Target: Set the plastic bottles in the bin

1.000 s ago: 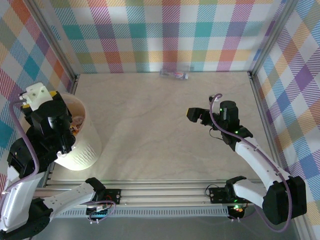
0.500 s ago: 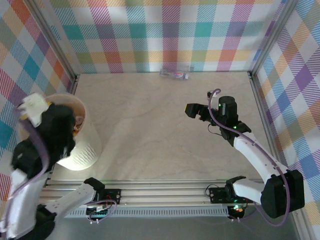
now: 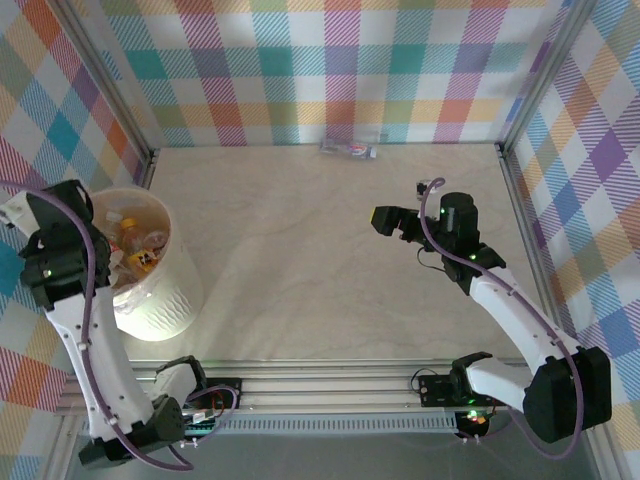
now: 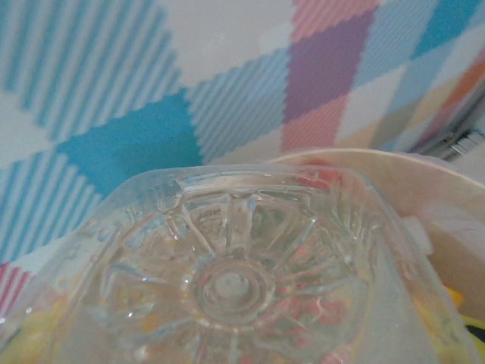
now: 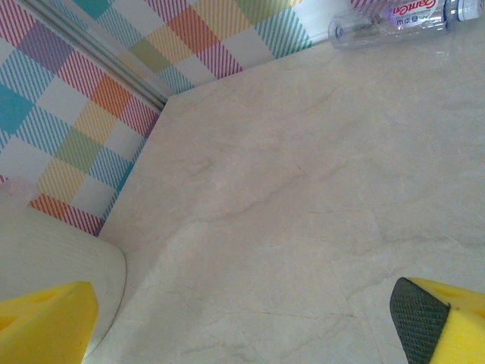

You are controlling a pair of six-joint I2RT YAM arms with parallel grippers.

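A clear plastic bottle [image 4: 227, 288] sits base-first right up against the left wrist camera, with my left gripper [image 3: 38, 228] shut on it; the fingers are hidden behind it. That gripper hangs at the left side of the white bin [image 3: 168, 300], whose rim [image 4: 424, 174] shows just behind the bottle. Several bottles [image 3: 135, 240] lie inside the bin. One more bottle [image 3: 347, 150] with a pink-and-white label [image 5: 394, 19] lies on its side against the far wall. My right gripper [image 3: 386, 220] hovers open over the table's right half, nothing between its yellow fingers [image 5: 45, 318].
Checked walls enclose the pale marble table [image 3: 320, 260] on three sides. A metal frame rail [image 3: 520, 230] runs along the right edge. The bin's side [image 5: 45, 258] shows at the left of the right wrist view.
My left arm has swung from over the bin out to its left side, still holding the bottle. The right arm has barely shifted.
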